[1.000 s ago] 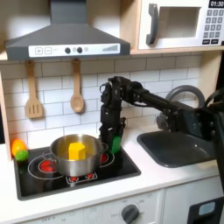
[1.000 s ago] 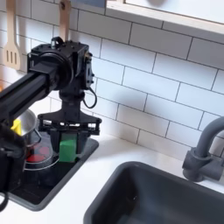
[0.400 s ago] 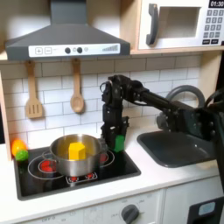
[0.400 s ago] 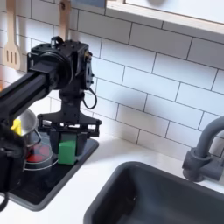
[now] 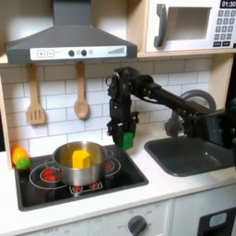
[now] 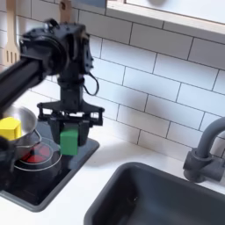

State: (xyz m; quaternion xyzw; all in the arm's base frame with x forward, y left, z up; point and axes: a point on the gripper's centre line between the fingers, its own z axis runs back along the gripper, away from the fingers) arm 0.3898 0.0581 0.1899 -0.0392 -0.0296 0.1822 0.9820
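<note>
Toy kitchen: stove (image 5: 111,180), sink (image 5: 189,157), microwave (image 5: 189,25), tiled wall (image 6: 167,79).

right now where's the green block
The green block sits between the fingers of the gripper, lifted above the stove's right edge in the second exterior view, right of the pot.

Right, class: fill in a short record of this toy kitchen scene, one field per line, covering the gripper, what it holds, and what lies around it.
gripper: pointing down above the stove's right edge, shut on the green block
green block: held clear of the stove in both exterior views
stove: black, with red rings
pot: metal, on the stove, to the first exterior view's left of the gripper
yellow block: inside the pot
sink: dark, at the first exterior view's right
utensils: two wooden, hanging on the tiled wall
</note>
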